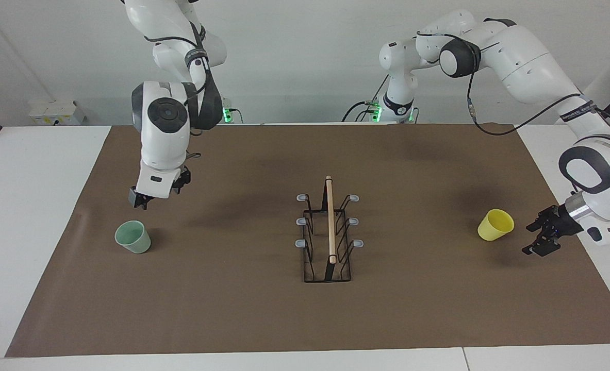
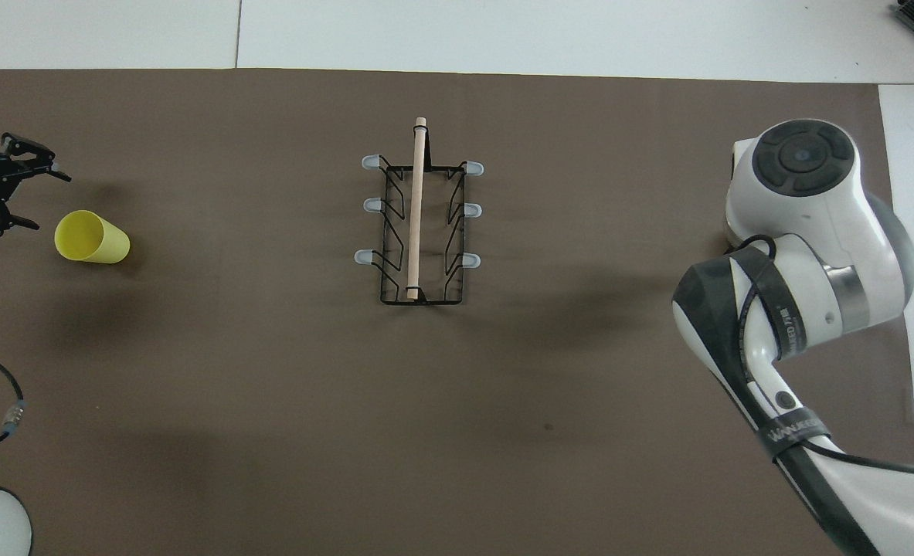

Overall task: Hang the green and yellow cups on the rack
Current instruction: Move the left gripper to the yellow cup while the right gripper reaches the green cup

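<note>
The left pincer (image 1: 541,238) stands spread, low beside the bright yellow tapered plastic cup (image 1: 495,225), not touching it. This cup lies tilted on the brown mat (image 1: 232,309) of the desk, its mouth pointing toward that pincer. The right pincer (image 1: 141,200) hangs over the pale green cup (image 1: 132,236), which stands upright, mouth up; its fingers I cannot tell. In the overhead view the yellow cup is at nine o'clock from the black wire rack with a wooden rod (image 1: 329,232). I think each pincer should close across a cup wall, square to its axis.

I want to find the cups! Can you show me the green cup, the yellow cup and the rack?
green cup (image 1: 133,237): facing view, its side wall.
yellow cup (image 1: 495,225): facing view, its open mouth.
rack (image 1: 330,221): facing view, its wooden rod.
</note>
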